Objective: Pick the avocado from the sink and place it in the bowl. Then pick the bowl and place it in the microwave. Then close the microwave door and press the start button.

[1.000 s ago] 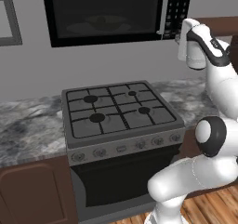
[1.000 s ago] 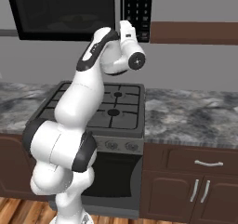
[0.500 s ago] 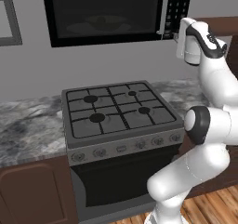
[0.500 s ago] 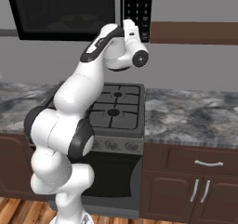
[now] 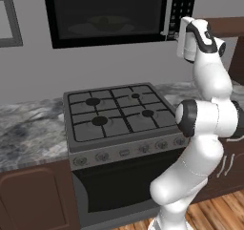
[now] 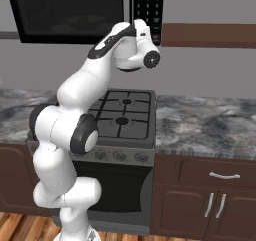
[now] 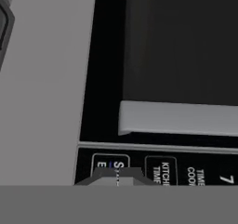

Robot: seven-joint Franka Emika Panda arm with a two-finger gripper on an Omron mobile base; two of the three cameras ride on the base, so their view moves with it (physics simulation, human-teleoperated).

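The black microwave point(image 5: 109, 14) hangs above the stove with its door point(image 5: 102, 9) closed. Behind the dark window the bowl point(image 5: 101, 23) shows dimly as a pale shape, also faint in the right base view point(image 6: 75, 21). The avocado is hidden and the sink is out of view. My gripper point(image 5: 178, 35) is raised at the lower end of the keypad strip point(image 5: 184, 2), shut and holding nothing. In the hand view its closed tips point(image 7: 116, 175) sit right at a start button point(image 7: 110, 164), beside the grey door handle point(image 7: 181, 118).
Below the microwave stands a grey gas stove point(image 5: 116, 114) with a black oven front. Marbled counter point(image 6: 205, 125) runs to both sides over dark wood cabinets point(image 6: 215, 195). A window frame point(image 5: 8, 19) is on the wall at the left.
The hand has moved up and in toward the bottom of the keypad strip. The arm's elbow has risen higher above the base. The jaws stay shut.
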